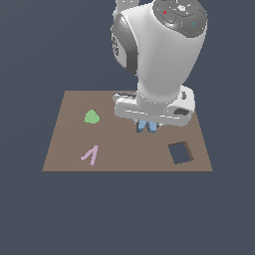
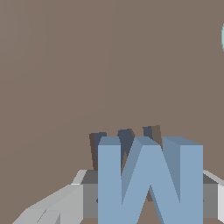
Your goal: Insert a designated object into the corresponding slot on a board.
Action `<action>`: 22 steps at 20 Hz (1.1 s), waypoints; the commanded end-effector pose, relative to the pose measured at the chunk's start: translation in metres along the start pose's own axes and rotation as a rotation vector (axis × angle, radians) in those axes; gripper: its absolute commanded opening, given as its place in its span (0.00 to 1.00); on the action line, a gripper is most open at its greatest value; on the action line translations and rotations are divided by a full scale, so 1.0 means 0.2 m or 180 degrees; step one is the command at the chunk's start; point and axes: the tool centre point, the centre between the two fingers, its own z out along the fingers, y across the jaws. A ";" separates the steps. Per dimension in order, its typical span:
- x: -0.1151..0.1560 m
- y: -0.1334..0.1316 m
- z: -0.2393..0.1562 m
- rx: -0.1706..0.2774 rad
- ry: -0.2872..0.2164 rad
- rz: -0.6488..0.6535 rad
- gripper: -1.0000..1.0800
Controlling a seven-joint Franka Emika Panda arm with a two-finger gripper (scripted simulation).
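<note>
The hand is clamped on the blue M block, holding it just above the M-shaped slot, toward the board's 12 o'clock, for lowering in.

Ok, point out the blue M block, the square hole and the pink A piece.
blue M block (image 2: 148, 183): wrist view, on its front face.
square hole (image 1: 180, 152): exterior view, on its dark middle.
pink A piece (image 1: 91, 155): exterior view, on its longer leg.
</note>
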 end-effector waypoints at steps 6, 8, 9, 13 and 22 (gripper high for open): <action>0.01 -0.03 0.00 0.0000 -0.0001 -0.0332 0.00; 0.02 -0.03 0.00 0.0001 0.0000 -0.0377 0.00; 0.02 -0.03 0.00 0.0001 0.0000 -0.0393 0.00; 0.02 -0.03 0.00 0.0001 0.0000 -0.0412 0.00; 0.02 -0.03 0.04 0.0005 -0.0001 -0.0386 0.00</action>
